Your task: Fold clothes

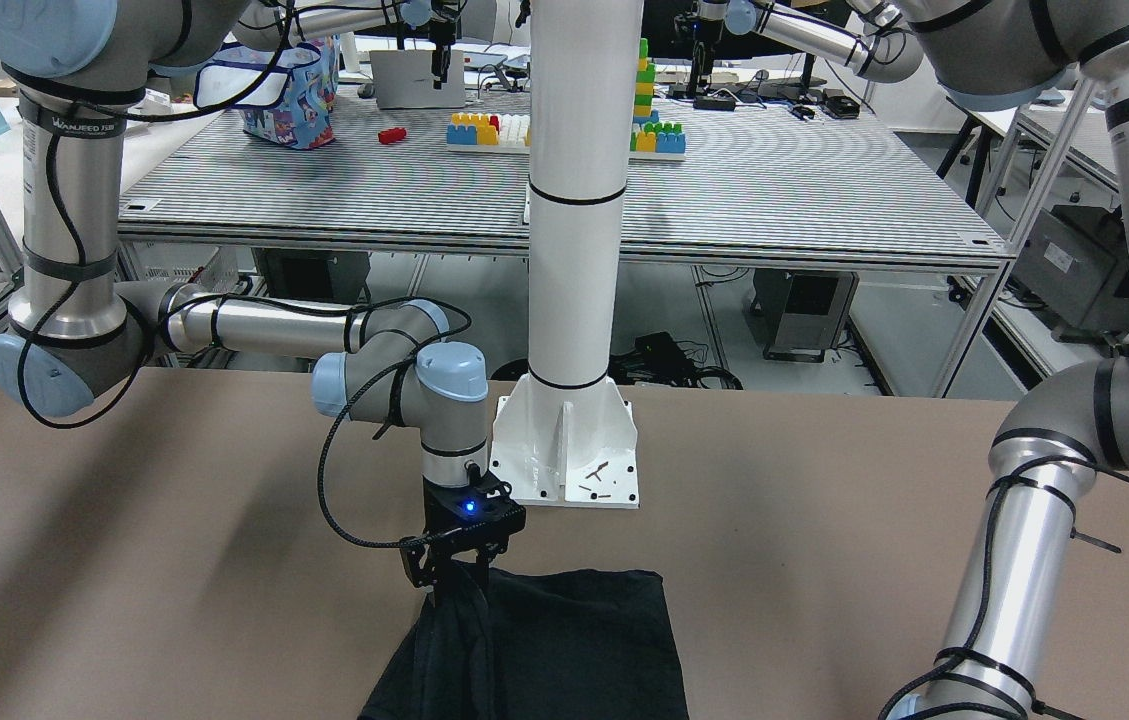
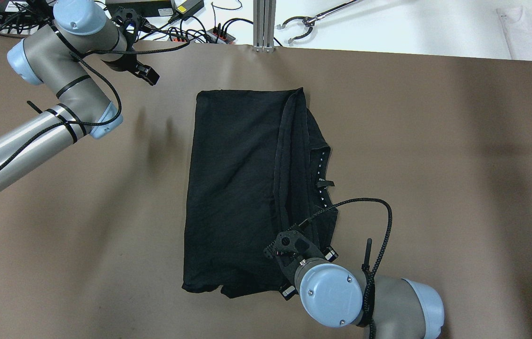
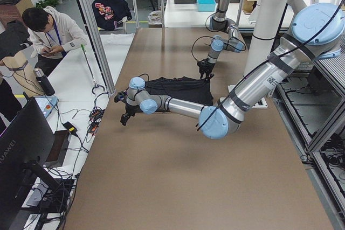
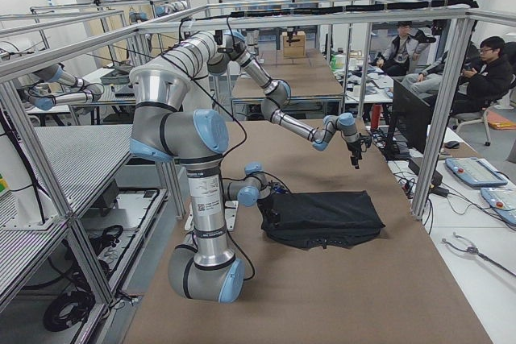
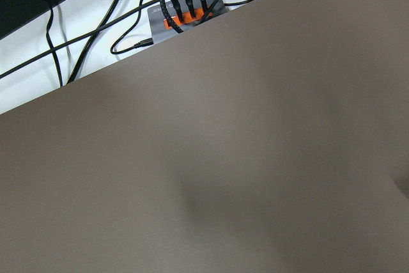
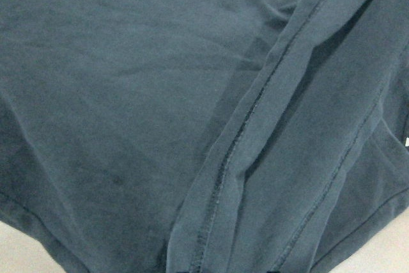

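The clothes are one black garment lying part-folded on the brown table, a hemmed layer turned over along its right side. My right gripper sits at the garment's near right corner. In the front view, fabric rises to the right gripper, which is still part-open, closing on the hem. The right wrist view shows the garment's hems converging toward the fingertips, which are hidden. My left gripper hovers open over bare table at the far left, well away from the clothes.
The white pole's base plate stands just behind the garment on the robot's side. Cables and a power strip lie past the table's far edge. A grabber tool rests on the white bench. A seated person is beside the table.
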Tool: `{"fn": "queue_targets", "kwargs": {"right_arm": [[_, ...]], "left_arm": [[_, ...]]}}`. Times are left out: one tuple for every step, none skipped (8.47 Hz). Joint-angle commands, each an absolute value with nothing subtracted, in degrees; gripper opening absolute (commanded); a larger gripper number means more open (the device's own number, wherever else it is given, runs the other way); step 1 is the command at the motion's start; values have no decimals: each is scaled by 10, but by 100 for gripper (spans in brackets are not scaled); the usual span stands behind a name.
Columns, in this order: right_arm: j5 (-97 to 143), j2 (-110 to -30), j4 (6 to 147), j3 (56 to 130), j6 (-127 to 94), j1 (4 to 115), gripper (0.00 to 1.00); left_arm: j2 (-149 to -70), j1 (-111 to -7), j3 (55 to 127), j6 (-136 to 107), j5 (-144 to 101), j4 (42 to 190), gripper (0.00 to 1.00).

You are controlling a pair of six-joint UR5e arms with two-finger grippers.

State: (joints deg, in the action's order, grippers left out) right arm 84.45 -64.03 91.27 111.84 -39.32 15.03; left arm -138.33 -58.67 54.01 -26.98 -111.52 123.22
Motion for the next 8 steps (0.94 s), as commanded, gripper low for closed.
{"fn": "queue_targets", "kwargs": {"right_arm": [[847,-638,913,1118,-391,147,49],[846,-639,913,1118,-392,142,44],[846,-638,913,1118,-392,141,39],[846,-638,913,1118,-392,139,39],[846,-638,913,1117,-393,136,39],[846,-636,913,1115,-395,134,39],[846,-636,913,1111,-396,129,39],[846,-635,912,1107,-397,129,38]], "left_arm": [[-1383,-586,540,-272,-1114,1232,100],[-1383,-586,540,-272,-1114,1232,100],[-1383,-585,540,-271,-1114,1232,100],[-1383,-583,540,-272,-1113,1232,100],[-1383,-583,540,-275,-1112,1232,100],[-1383,-583,540,-275,-1112,1232,100],[-1383,-583,540,-275,-1112,1232,100],[-1383,-583,540,-275,-1112,1232,100]]}}
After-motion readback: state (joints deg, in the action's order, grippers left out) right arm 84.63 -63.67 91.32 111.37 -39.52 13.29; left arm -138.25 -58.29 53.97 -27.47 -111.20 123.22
